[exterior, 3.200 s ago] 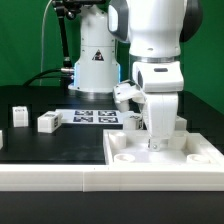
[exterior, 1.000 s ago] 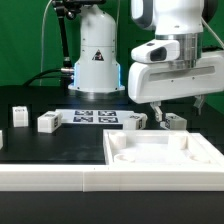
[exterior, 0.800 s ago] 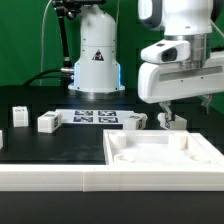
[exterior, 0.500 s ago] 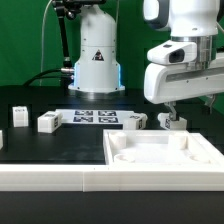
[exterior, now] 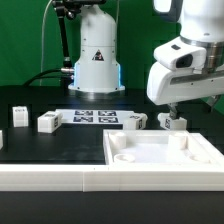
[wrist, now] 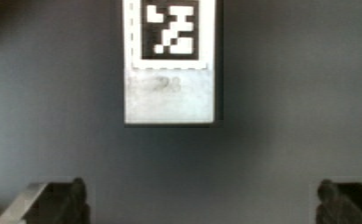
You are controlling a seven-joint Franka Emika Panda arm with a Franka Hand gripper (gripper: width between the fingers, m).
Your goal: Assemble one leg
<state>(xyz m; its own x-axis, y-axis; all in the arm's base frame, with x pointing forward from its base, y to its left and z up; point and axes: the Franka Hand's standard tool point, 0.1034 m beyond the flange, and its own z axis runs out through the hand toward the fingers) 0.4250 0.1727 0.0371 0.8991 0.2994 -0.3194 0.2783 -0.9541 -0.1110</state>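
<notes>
Arm (exterior: 190, 70) has left the panel (exterior: 160, 165); 4 legs (exterior: 19, 115) (exterior: 47, 122) (exterior: 137, 120) (exterior: 175, 123) lie loose.

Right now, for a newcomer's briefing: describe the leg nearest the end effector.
Start at the large white panel. Behind its far edge, on the exterior view's right, stands the leg, alone beneath the end effector; other legs lie further left.

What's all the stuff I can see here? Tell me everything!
chunky white plastic leg blocks: four, white with black tags, two at the exterior view's left, two toward its right.
large flat white square panel: one, white, front, toward the exterior view's right.
marker board: one, white with black tags, mid-table.
black table: one, black, under everything.
robot arm: one, white, exterior view's right.
gripper: one, dark fingers, open above one leg block.
</notes>
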